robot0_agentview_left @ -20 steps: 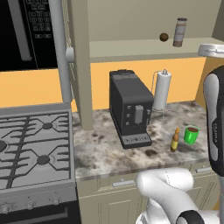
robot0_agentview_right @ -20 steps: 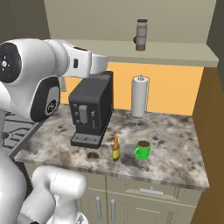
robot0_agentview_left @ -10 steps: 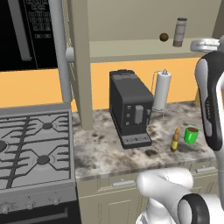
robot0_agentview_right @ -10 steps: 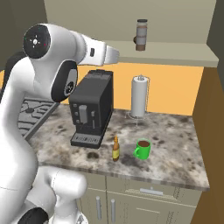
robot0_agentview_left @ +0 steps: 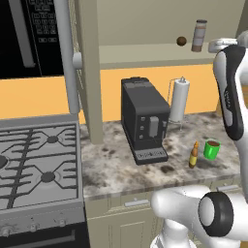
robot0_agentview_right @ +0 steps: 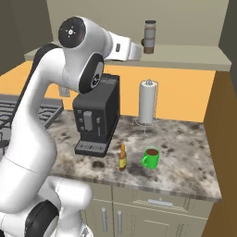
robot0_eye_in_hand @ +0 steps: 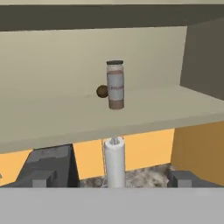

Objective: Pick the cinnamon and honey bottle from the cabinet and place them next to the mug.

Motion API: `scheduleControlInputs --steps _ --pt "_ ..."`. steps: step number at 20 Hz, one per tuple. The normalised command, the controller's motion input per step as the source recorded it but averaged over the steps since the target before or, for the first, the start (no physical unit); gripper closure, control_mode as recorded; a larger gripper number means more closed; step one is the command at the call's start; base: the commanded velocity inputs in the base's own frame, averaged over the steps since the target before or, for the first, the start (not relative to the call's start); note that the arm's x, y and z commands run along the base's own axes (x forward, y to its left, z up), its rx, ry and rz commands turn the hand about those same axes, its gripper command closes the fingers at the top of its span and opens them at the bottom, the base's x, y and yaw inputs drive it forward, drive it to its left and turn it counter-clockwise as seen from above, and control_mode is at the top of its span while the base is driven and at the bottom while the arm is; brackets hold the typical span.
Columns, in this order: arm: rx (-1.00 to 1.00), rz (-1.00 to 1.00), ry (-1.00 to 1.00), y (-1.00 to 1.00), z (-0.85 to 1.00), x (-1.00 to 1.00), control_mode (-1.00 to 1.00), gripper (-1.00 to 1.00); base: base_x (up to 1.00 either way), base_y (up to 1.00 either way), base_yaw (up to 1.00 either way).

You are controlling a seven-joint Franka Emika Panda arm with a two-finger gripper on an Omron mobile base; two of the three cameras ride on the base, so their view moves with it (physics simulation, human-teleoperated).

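Observation:
The cinnamon (robot0_agentview_left: 198, 35) (robot0_agentview_right: 149, 37) (robot0_eye_in_hand: 115, 84) stands upright on the cabinet shelf (robot0_agentview_left: 145, 52) (robot0_eye_in_hand: 65, 118), beside a small brown ball. The honey bottle (robot0_agentview_left: 193, 155) (robot0_agentview_right: 122, 158) stands on the counter, just left of the green mug (robot0_agentview_left: 211, 149) (robot0_agentview_right: 151, 158). My gripper (robot0_agentview_right: 138, 52) (robot0_agentview_left: 216, 46) (robot0_eye_in_hand: 111, 179) is raised to shelf height, a little short of the cinnamon and pointing at it. It is open, with nothing between its fingers.
A brown ball (robot0_agentview_left: 181, 41) (robot0_eye_in_hand: 102, 91) lies on the shelf beside the cinnamon. Below are a black coffee machine (robot0_agentview_left: 144, 121) (robot0_agentview_right: 96, 121), a paper towel roll (robot0_agentview_left: 178, 100) (robot0_agentview_right: 146, 102) and the marbled counter (robot0_agentview_right: 185, 152). A stove (robot0_agentview_left: 34, 160) lies left.
The arm has swung up and forward, carrying the open hand closer to the cinnamon on the shelf. The bottle, mug and jar have not moved.

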Motion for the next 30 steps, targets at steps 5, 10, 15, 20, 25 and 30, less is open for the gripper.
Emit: scheduleControlInputs --steps 5,10,15,20,25,30 --pt "0.0 0.07 0.22 0.0 -0.01 0.58 -1.0 -1.0 0.0 0.0 0.0" --pt "0.0 0.03 0.0 0.0 -0.15 0.58 -1.0 -1.0 0.0 0.0 0.0" --pt "0.0 0.0 -0.01 -0.07 -0.17 0.52 -1.0 -1.0 0.0 0.0 0.0" --pt "0.0 0.0 0.0 -0.19 -0.06 0.5 -1.0 -1.0 0.0 0.0 0.0" --pt "0.0 0.0 0.0 -0.33 0.0 0.42 -1.0 -1.0 0.0 0.0 0.0" --pt "0.0 0.0 -0.01 -0.11 0.0 0.31 -1.0 -1.0 0.0 0.0 0.0"
